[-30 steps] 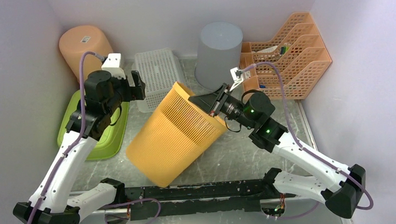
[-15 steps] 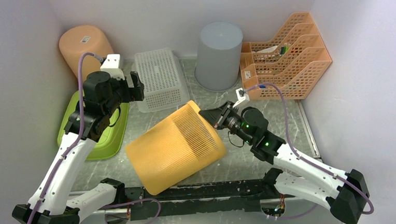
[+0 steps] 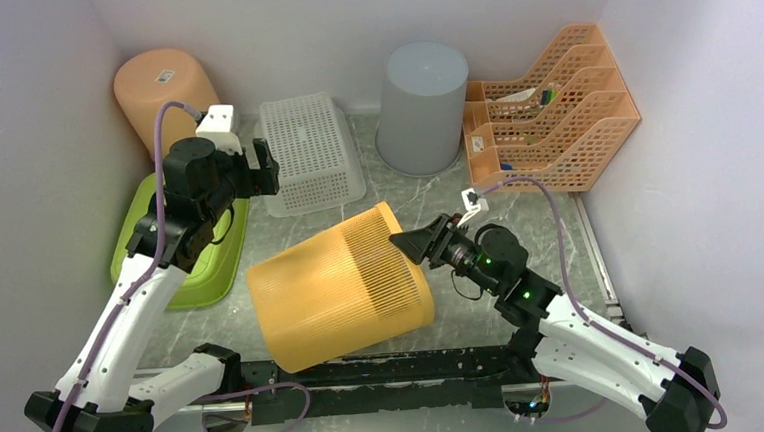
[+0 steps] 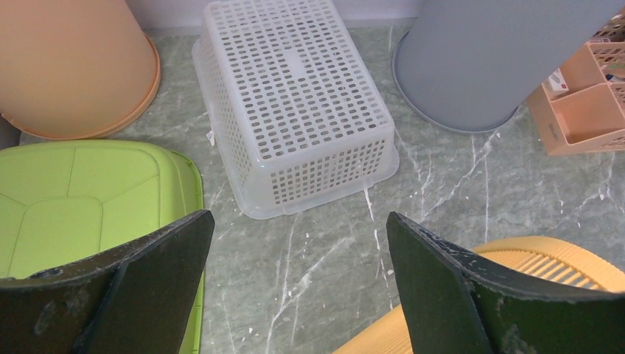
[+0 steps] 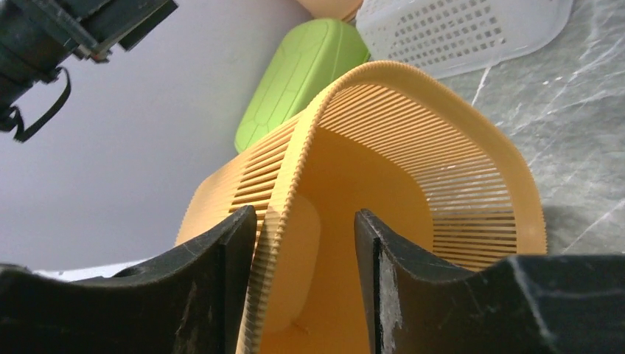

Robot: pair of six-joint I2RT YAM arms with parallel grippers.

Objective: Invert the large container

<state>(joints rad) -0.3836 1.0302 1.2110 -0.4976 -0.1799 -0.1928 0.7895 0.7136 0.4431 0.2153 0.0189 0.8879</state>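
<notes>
The large container (image 3: 337, 289) is an orange slatted bin lying on its side near the front of the table, its open mouth facing right. My right gripper (image 3: 400, 243) is at the upper part of its rim. In the right wrist view the rim (image 5: 295, 158) runs between the fingers of the right gripper (image 5: 306, 217), close to the left finger, with a gap to the right one; the jaws are open. My left gripper (image 3: 267, 171) hovers open above the table behind the bin, holding nothing. The left wrist view shows that gripper (image 4: 298, 221) above bare table, with the bin's side (image 4: 560, 254) at bottom right.
An upturned white mesh basket (image 3: 309, 150), an upturned grey bin (image 3: 421, 93) and an upturned peach bin (image 3: 163, 89) stand along the back. An orange file rack (image 3: 552, 105) fills the back right. An upturned green tub (image 3: 185, 253) lies at the left.
The orange bin has come down from a steep tilt to lie on its side, nearer the front. My right gripper went down with it and opened its jaws off the rim. The left arm stayed still.
</notes>
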